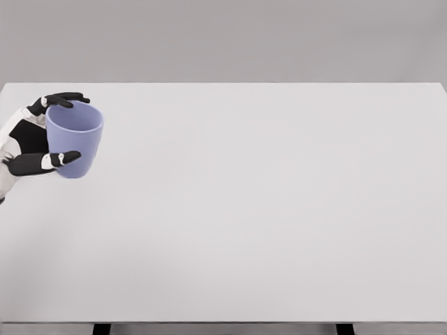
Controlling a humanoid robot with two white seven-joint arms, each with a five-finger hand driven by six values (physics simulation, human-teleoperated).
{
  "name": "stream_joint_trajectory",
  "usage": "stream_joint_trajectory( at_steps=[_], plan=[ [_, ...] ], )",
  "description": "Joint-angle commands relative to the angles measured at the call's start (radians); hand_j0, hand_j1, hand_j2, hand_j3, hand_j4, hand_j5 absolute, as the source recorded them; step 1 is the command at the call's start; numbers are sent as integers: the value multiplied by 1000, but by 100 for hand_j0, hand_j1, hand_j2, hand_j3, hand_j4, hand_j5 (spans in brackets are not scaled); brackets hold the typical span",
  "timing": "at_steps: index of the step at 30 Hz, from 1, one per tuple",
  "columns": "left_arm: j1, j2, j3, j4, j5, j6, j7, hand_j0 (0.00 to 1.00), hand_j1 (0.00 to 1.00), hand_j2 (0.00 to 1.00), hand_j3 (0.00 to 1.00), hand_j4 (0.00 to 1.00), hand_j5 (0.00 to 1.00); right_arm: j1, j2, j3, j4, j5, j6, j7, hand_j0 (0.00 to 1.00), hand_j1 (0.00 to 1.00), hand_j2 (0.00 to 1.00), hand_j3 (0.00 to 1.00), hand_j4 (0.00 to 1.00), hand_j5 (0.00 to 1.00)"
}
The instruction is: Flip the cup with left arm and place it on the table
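Observation:
A light blue cup (75,139) stands upright with its mouth up at the far left of the white table (265,209). My left hand (64,130) comes in from the left edge and is shut on the cup. One black finger (64,99) reaches over the rim at the back, and the thumb (45,162) presses the near side of the wall. I cannot tell whether the cup's base touches the table or hovers just above it. The right arm does not show.
The white table fills most of the view, with its far edge (223,83) against a grey wall and its near edge (223,322) at the bottom. Two dark table legs (102,329) peek out below the near edge.

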Motion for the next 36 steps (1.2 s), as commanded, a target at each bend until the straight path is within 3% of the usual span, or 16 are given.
stream_joint_trajectory(
  at_steps=[1,3,6,12,16,19,26,36],
  plan=[
    [0,-102,-6,60,9,59,-5,54,54,54,54,54,54,0,0,0,0,0,0,0,100,100,100,100,100,100],
    [-43,-155,-9,93,-22,65,-5,56,56,56,56,56,56,0,0,0,0,0,0,0,100,100,100,100,100,100],
    [-123,-269,-22,199,-170,54,-5,57,57,57,57,57,57,0,0,0,0,0,0,0,100,100,100,100,100,100],
    [-193,-412,-20,317,-327,-22,-5,57,57,57,57,57,57,0,0,0,0,0,0,0,100,100,100,100,100,100],
    [-221,-448,-20,346,-348,-33,-5,58,58,58,58,58,58,0,0,0,0,0,0,0,100,100,100,100,100,100],
    [-235,-502,-19,423,-396,-79,-5,58,58,58,58,58,58,0,0,0,0,0,0,0,100,100,100,100,100,100],
    [-235,-533,-17,449,-477,-113,-5,58,58,58,58,58,58,0,0,0,0,0,0,0,100,100,100,100,100,100],
    [-219,-531,-15,448,-487,-113,-5,59,59,59,59,59,59,0,0,0,0,0,0,0,100,100,100,100,100,100]
  ],
)
